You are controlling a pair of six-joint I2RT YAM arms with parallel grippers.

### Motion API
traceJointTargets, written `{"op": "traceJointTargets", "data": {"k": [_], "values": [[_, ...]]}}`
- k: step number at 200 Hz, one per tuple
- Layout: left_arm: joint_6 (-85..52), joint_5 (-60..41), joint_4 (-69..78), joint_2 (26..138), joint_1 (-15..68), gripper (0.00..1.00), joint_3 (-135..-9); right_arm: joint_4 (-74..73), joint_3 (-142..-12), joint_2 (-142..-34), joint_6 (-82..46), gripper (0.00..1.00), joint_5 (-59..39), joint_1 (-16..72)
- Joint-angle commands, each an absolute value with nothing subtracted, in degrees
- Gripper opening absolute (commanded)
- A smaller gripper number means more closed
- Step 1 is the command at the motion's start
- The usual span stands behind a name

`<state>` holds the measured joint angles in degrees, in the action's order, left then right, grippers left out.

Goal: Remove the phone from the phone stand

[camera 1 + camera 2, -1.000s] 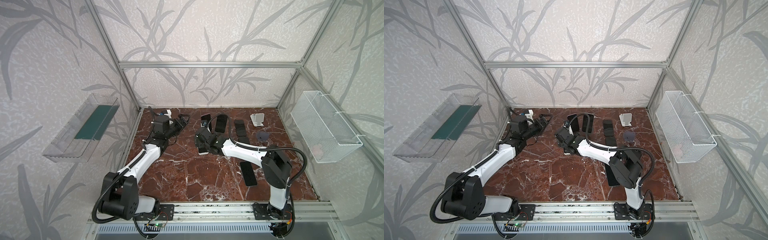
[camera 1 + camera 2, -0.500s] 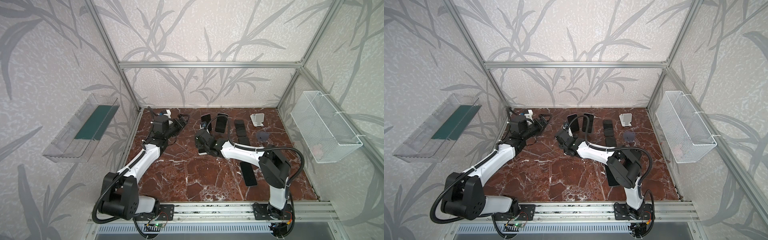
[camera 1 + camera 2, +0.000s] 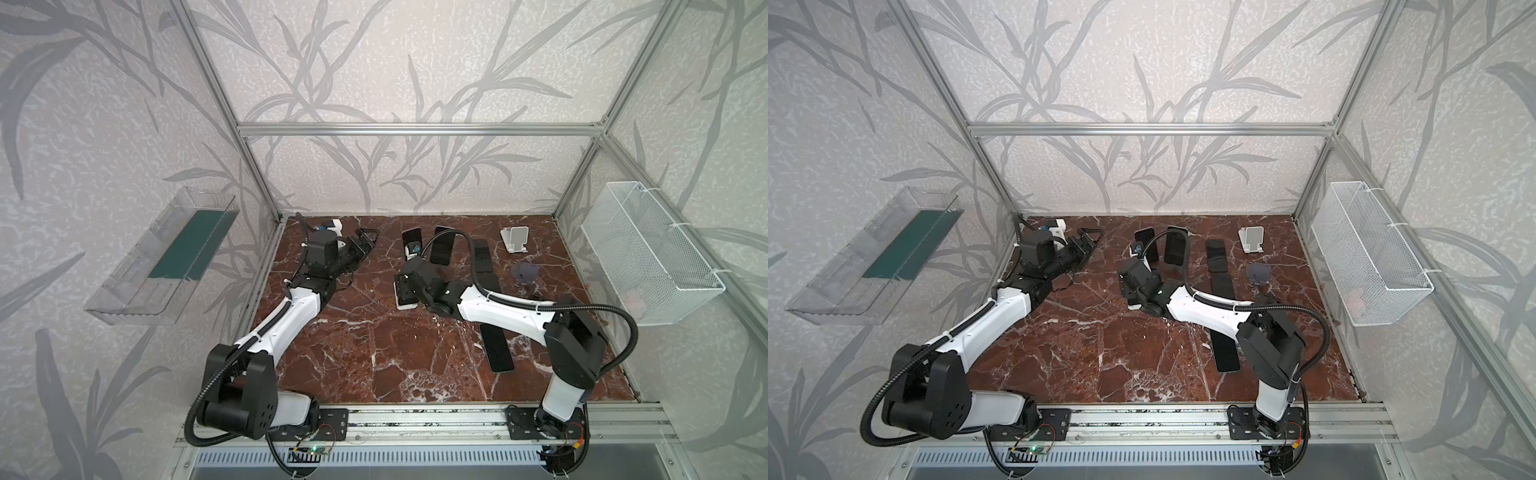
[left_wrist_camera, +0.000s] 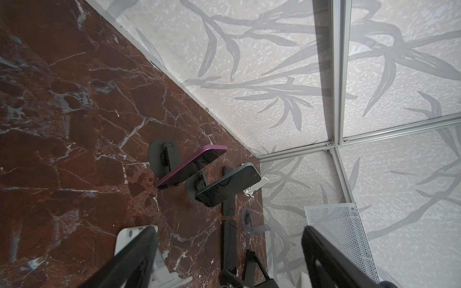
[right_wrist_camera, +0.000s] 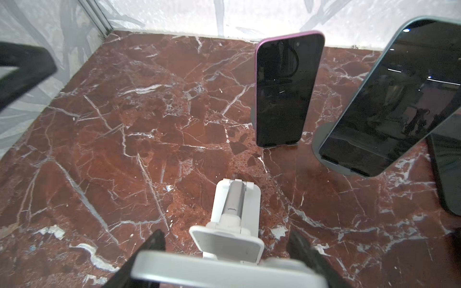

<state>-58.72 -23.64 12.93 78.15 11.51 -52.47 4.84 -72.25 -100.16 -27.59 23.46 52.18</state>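
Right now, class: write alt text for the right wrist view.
The right gripper clasps a white phone by its sides at a white stand; beyond, a purple phone and a blue-grey phone stand propped on red marble.

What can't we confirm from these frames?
- Whether the right gripper actually grips the white phone: in both top views the wrist covers the jaws, and the right wrist view's bottom edge cuts off phone and jaws, so contact is unclear.
- What the pale object in the wire basket is: too small in both top views.
- The far end of the flat dark phone: hidden under the right arm in both top views.
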Motion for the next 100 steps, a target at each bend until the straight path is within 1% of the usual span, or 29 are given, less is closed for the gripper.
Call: {"op": "traceJointTargets", "data": {"k": [1,26,60,80,100], "values": [[-58.5,-23.1,14.2,78.2,11.2,0.91,-53.9,3.1,-70.4,-93.6,-25.8,0.69,24.6,52.4],[-58.5,-23.3,14.4,78.4,11.2,0.91,-53.9,6.0,-68.3,-89.5,-22.6,0.69,26.2,51.8],[-58.7,-23.4,14.4,78.6,11.2,0.91,-53.8,7.1,-61.4,-82.5,-19.1,0.69,26.6,47.7],[-58.8,-23.3,14.6,78.5,11.3,0.91,-53.7,8.6,-58.6,-79.7,-19.3,0.69,22.9,43.3],[-58.8,-23.2,14.6,78.6,11.4,0.91,-53.6,9.8,-57.0,-79.2,-20.0,0.69,15.4,38.3]]}}
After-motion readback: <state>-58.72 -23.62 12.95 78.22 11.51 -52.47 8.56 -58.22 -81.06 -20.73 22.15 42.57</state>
